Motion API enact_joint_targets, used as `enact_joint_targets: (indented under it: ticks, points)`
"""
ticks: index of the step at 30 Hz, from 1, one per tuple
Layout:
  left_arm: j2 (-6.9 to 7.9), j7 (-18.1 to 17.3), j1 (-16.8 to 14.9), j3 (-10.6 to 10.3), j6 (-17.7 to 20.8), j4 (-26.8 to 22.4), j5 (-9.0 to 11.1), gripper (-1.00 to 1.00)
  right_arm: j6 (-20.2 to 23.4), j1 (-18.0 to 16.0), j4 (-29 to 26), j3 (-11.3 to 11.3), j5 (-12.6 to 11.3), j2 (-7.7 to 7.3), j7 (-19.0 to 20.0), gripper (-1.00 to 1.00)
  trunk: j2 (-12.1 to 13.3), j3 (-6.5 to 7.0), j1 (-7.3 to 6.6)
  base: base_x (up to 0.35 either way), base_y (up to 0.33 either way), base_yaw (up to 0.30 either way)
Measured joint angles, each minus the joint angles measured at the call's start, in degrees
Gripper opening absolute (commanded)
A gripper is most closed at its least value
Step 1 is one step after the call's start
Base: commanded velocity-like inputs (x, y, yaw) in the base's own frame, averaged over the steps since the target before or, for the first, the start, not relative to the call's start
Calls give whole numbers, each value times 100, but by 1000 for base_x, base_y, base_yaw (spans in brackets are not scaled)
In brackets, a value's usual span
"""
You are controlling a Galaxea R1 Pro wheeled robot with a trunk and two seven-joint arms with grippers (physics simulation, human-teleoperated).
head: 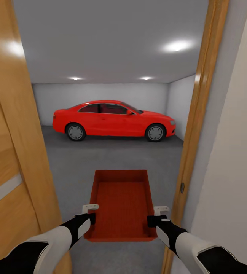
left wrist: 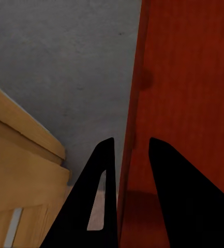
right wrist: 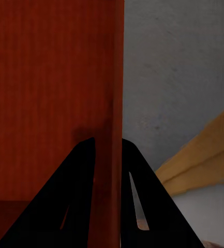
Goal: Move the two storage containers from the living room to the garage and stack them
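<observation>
Fingers of the left gripper [head: 90,208] clamp one side wall of the orange-red container [head: 121,203], right gripper [head: 161,210] clamps the other. Both arms reach forward, carrying it through the wooden doorway [head: 197,114]; grey garage floor [head: 112,156] ahead, red car [head: 113,120] at twelve o'clock.

Door [head: 9,152]: cut off by the left edge of my head view.
Container [left wrist: 194,77]: far end runs out of both my wrist views.
Car [head: 113,120]: wheels show silver spoked rims.
Forearms: cropped at lower corners.
</observation>
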Motion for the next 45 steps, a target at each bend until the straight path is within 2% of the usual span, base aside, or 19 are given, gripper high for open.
enact_joint_targets:
  ticks: [31, 45]
  points:
    - [-5, 11, -3, -2, 19, 2, 0, -100, 15, 1, 0, -1, -4, -3, 5, -100, 0, 0, 0, 0, 0, -7]
    - [-5, 10, -4, -2, 14, -1, 0, -100, 10, -1, 0, -1, -4, -3, 4, -100, 0, 0, 0, 73, 72, 0]
